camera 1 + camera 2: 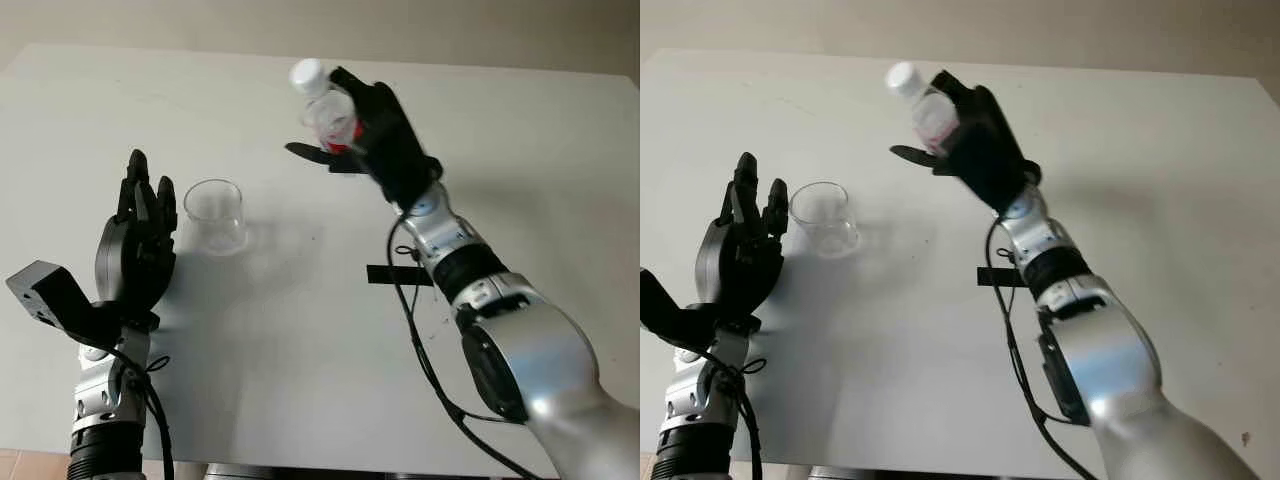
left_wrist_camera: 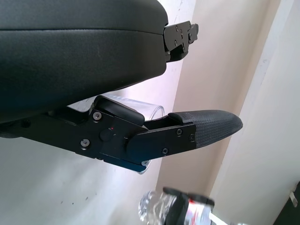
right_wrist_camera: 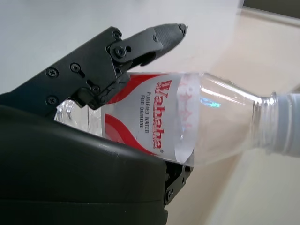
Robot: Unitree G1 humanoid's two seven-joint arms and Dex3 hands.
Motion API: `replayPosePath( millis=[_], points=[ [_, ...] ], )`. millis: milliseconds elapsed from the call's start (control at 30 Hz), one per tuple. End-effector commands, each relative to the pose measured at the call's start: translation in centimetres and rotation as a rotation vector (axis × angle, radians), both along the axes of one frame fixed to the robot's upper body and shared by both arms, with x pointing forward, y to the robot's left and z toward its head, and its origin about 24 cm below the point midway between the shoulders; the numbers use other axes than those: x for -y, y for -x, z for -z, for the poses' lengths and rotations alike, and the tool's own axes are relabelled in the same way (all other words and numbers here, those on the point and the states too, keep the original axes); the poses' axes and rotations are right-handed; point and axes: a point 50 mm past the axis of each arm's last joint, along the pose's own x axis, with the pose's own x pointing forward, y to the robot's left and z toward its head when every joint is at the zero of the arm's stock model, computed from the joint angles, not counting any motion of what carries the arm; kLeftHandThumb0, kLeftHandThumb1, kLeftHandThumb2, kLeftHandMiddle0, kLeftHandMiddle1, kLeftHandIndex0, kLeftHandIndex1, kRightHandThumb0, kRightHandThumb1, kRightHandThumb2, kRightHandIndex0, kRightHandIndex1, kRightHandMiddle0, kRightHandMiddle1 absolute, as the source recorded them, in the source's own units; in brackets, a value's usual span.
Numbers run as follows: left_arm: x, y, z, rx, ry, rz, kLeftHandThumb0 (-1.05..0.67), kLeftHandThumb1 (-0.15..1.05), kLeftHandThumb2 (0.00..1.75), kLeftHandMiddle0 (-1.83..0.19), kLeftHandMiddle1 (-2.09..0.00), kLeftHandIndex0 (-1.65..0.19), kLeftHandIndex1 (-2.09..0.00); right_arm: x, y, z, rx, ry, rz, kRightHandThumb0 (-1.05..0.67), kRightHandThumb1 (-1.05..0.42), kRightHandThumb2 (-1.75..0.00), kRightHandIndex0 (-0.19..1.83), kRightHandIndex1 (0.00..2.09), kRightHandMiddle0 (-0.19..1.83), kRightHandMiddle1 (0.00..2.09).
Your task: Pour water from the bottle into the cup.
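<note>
My right hand (image 1: pixel 345 135) is shut on a clear plastic bottle (image 1: pixel 326 112) with a red label and a white cap (image 1: pixel 308 74), held in the air over the middle of the table. The bottle (image 3: pixel 187 117) leans with its capped neck up and toward the left. A clear cup (image 1: pixel 215 214) stands upright on the white table (image 1: pixel 300 330), down and left of the bottle and apart from it. My left hand (image 1: pixel 140 235) is open just left of the cup, its fingers (image 2: pixel 206 126) beside the glass.
A strip of black tape (image 1: pixel 400 275) lies on the table under my right forearm. The table's back edge (image 1: pixel 500 68) runs along a beige wall. A cable hangs off my right arm.
</note>
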Motion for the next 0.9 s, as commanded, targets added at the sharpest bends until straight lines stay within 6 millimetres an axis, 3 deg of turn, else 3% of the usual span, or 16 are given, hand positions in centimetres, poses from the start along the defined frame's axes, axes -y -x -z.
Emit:
replayPosePath(
  millis=[0, 300, 433, 633, 867],
  points=[
    [0.1, 0.0, -0.1, 0.000, -0.013, 0.007, -0.84, 1.05, 0.59, 0.14, -0.06, 0.15, -0.05, 1.8, 0.4, 0.2, -0.054, -0.110, -0.018, -0.17, -1.05, -0.28, 1.19, 2.09, 1.08, 2.09],
    [0.4, -0.2, 0.1, -0.006, -0.004, 0.024, -0.84, 1.05, 0.60, 0.19, -0.04, 0.19, -0.02, 6.3, 4.7, 1.2, -0.221, -0.300, -0.058, -0.17, -1.05, -0.30, 1.26, 2.09, 0.98, 2.09],
    [0.6, -0.3, 0.2, -0.004, 0.008, 0.029, -0.84, 1.05, 0.60, 0.18, -0.05, 0.18, -0.02, 7.1, 6.3, 1.7, -0.238, -0.331, -0.048, -0.19, -1.05, -0.30, 1.28, 2.09, 0.96, 2.09],
    [0.5, -0.1, 0.2, -0.003, -0.003, 0.027, -0.84, 1.05, 0.59, 0.18, -0.05, 0.18, -0.03, 7.5, 8.4, 2.6, -0.239, -0.362, -0.073, -0.22, -1.05, -0.28, 1.17, 2.09, 0.75, 2.09],
    [0.5, 0.1, 0.2, -0.003, 0.005, 0.032, -0.83, 1.05, 0.61, 0.19, -0.05, 0.19, -0.03, 7.0, 9.3, 3.4, -0.302, -0.372, -0.073, -0.23, -1.05, -0.29, 1.21, 2.09, 0.74, 2.09]
  ],
)
